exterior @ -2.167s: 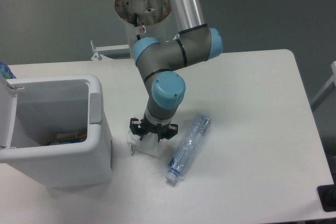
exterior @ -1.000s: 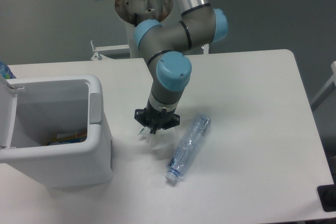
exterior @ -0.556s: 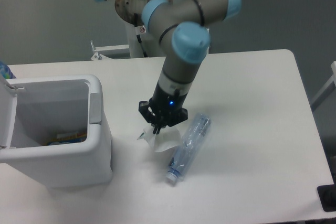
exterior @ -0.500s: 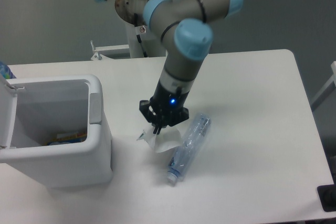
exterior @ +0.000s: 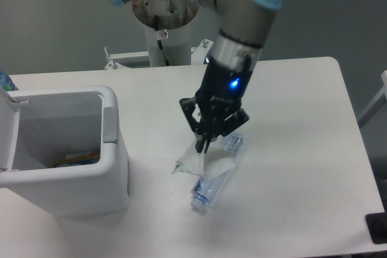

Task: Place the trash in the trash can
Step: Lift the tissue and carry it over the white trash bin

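My gripper (exterior: pixel 202 147) is shut on the crumpled white wrapper (exterior: pixel 201 162) and holds it in the air above the table, right of the trash can. The wrapper hangs below the fingers and covers the middle of the clear bluish plastic bottle (exterior: pixel 213 177), which lies on the table with its pale cap toward the front. The white trash can (exterior: pixel 66 167) stands at the left with its lid open; some colourful scraps show at its bottom.
The white table (exterior: pixel 302 149) ends at the right and front edges. The robot's base column (exterior: pixel 163 22) stands at the back. A black object (exterior: pixel 377 228) sits at the front right corner.
The gripper closed on the wrapper on the table and lifted it. The arm rose toward the camera and shifted slightly right, carrying the wrapper over the bottle. The bottle stayed put.
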Controlling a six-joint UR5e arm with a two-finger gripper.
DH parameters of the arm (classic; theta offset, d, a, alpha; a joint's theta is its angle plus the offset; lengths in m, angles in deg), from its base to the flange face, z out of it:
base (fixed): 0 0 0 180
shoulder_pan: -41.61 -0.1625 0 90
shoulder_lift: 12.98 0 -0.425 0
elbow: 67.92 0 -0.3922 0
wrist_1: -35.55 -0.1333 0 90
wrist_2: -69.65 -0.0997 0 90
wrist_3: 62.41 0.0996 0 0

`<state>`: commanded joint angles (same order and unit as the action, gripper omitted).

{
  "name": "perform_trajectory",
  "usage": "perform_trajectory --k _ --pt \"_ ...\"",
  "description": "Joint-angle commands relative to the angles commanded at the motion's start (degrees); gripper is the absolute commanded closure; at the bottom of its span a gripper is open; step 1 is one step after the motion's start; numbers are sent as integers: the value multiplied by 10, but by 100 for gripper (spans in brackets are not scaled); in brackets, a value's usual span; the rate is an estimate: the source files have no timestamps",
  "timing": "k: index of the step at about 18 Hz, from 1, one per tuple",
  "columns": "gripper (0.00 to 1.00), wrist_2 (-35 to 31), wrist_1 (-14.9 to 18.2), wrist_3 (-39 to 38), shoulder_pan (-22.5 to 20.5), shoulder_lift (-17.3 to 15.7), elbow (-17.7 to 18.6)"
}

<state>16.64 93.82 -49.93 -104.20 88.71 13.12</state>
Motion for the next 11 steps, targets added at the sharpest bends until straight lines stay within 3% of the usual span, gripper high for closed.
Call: perform_trajectory --k 3,11 --pt "85 1 -1 -38 6 -9 -9" --pt "85 -5 1 -52 62 -72 21"
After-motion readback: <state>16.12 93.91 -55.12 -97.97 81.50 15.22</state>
